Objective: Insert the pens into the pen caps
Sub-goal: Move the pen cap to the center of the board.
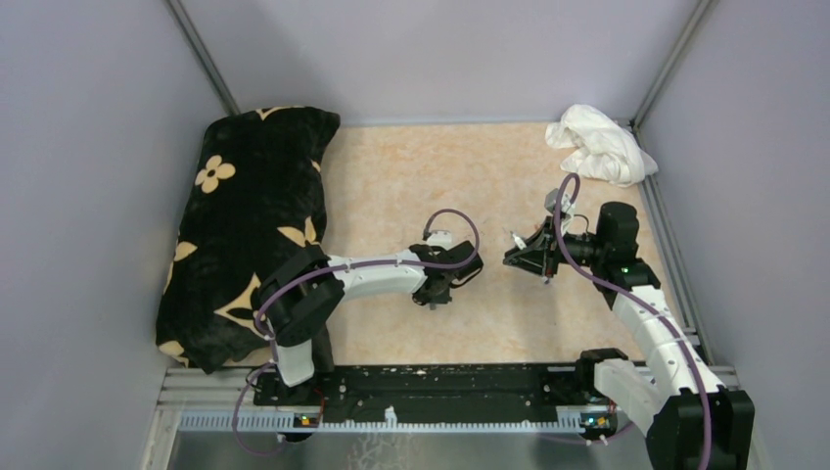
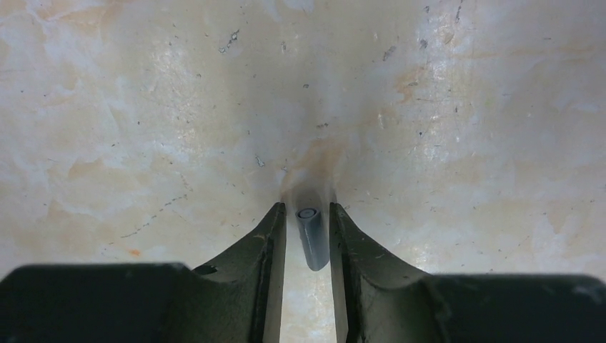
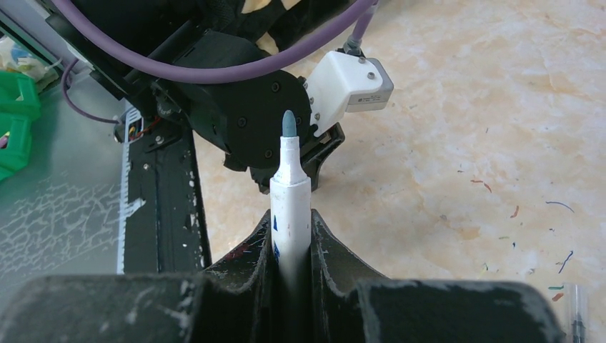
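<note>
Between the barely parted fingers of my left tool [image 2: 307,214], low over the worktop [image 2: 143,107], sits a grey cap [image 2: 311,239]; whether they pinch it I cannot tell. At its 3 o'clock, my right tool [image 3: 291,229] pinches a white pen [image 3: 291,207], bare tip toward 11 o'clock. I judge this pair not yet joined.

pen [image 3: 291,204]: lower barrel hidden between the right gripper [image 3: 291,220] fingers
grey cap [image 2: 311,239]: near end blurred in the left gripper [image 2: 307,214] gap
clear tube [image 3: 576,314]: cut off at the lower right corner, kind unclear
green bin [image 3: 13,121]: cut by the left edge, contents unreadable
</note>
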Robot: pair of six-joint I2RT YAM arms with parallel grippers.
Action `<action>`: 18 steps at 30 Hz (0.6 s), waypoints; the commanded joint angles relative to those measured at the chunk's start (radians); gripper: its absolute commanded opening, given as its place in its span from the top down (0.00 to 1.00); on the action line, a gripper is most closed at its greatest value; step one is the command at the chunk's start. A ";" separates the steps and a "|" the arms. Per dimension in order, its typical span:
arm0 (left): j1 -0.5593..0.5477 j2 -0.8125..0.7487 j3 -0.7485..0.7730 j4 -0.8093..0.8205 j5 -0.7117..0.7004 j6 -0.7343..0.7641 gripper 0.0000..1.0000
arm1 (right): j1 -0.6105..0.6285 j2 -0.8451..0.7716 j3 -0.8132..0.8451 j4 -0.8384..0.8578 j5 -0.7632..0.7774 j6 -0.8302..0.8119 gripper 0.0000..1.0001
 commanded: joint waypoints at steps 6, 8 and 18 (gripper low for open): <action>-0.018 0.092 -0.048 -0.151 0.130 -0.060 0.70 | -0.007 -0.019 0.030 0.046 -0.019 0.016 1.00; -0.024 0.099 -0.041 -0.158 0.137 -0.062 0.72 | -0.007 -0.021 0.030 0.046 -0.022 0.017 1.00; -0.036 0.139 -0.030 -0.147 0.133 -0.044 0.81 | -0.007 -0.027 0.028 0.052 -0.025 0.024 1.00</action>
